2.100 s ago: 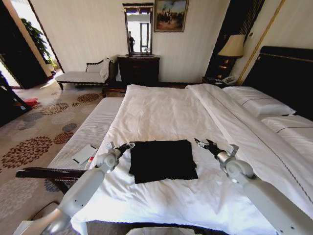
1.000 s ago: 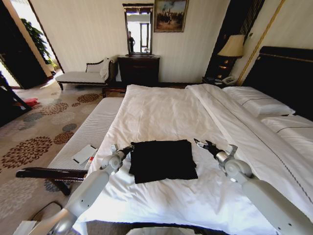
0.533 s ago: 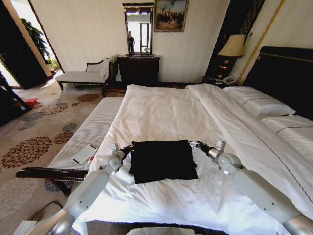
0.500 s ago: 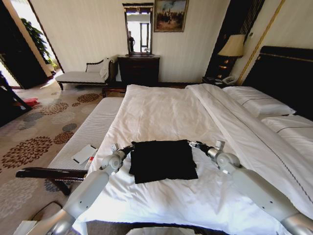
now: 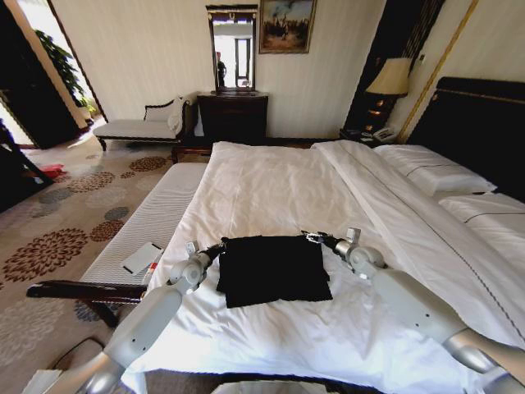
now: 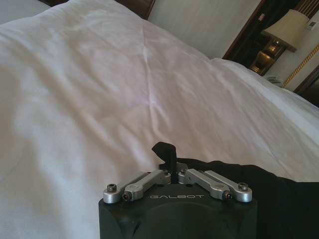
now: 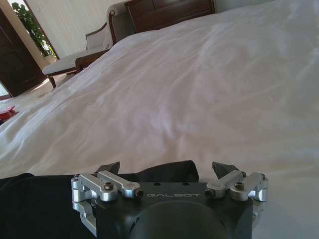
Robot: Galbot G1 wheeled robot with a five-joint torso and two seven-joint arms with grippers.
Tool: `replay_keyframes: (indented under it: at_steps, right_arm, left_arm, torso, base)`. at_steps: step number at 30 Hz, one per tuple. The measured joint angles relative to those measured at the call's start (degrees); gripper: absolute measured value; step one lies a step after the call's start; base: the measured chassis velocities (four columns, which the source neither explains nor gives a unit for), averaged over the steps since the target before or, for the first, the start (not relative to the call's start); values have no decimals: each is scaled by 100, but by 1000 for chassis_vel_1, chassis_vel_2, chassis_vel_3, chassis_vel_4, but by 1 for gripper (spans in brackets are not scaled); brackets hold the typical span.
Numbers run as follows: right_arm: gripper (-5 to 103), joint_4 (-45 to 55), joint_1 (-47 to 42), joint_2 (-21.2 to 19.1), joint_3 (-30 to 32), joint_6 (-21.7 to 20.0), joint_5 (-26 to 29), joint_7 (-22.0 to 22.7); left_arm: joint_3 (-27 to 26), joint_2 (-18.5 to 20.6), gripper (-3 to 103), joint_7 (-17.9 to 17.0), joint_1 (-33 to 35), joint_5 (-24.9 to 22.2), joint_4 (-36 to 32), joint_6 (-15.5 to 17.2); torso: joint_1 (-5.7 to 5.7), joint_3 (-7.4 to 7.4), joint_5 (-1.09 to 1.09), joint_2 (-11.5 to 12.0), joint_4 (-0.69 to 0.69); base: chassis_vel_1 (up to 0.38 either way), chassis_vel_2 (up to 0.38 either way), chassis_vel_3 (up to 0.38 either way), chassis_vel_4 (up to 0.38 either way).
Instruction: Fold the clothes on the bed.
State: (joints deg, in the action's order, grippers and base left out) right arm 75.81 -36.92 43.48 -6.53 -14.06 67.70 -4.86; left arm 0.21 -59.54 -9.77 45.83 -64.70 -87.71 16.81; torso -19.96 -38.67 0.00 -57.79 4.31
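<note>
Shirt (image 5: pixel 273 268) lies on the near part of the bed (image 5: pixel 271 189) as a compact dark rectangle, so I judge most of the folding done, with maybe one last fold or a tidy-up left. My left gripper (image 5: pixel 218 245) sits at the shirt's far-left corner, fingers pinched together with a bit of black cloth between the tips in the wrist view. My right gripper (image 5: pixel 311 237) is at the far-right corner, jaws spread wide either side of the cloth edge, nothing gripped yet.
</note>
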Motion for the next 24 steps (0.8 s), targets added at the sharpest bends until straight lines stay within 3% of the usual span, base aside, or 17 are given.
replay_keyframes:
  at_steps: [15, 18, 21, 23, 24]
  right_arm:
    - [101, -292, -21, 179, -57, 47, -207, -162]
    - [94, -327, -43, 195, -57, 69, -230, -189]
    - [78, -402, -96, 217, -43, 135, -285, -280]
    - [78, -412, -103, 223, -41, 156, -298, -300]
    - [73, -430, -107, 233, -39, 187, -313, -312]
  left_arm:
    - [3, 39, 1, -12, 7, -16, -66, 0]
    - [3, 26, 1, -13, 9, -17, -73, 0]
    - [7, 17, 1, -28, 16, -17, -94, 3]
    - [9, 18, 1, -30, 17, -17, -99, 4]
    - [11, 23, 1, -33, 18, -17, -103, 6]
  torso:
    - [0, 0, 0, 0, -1]
    - [0, 0, 0, 0, 0]
    - [0, 0, 0, 0, 0]
    - [0, 0, 0, 0, 0]
    - [0, 0, 0, 0, 0]
  base:
    - [0, 0, 0, 0]
    - [0, 0, 0, 0]
    - [0, 0, 0, 0]
    - [0, 0, 0, 0]
    - [0, 0, 0, 0]
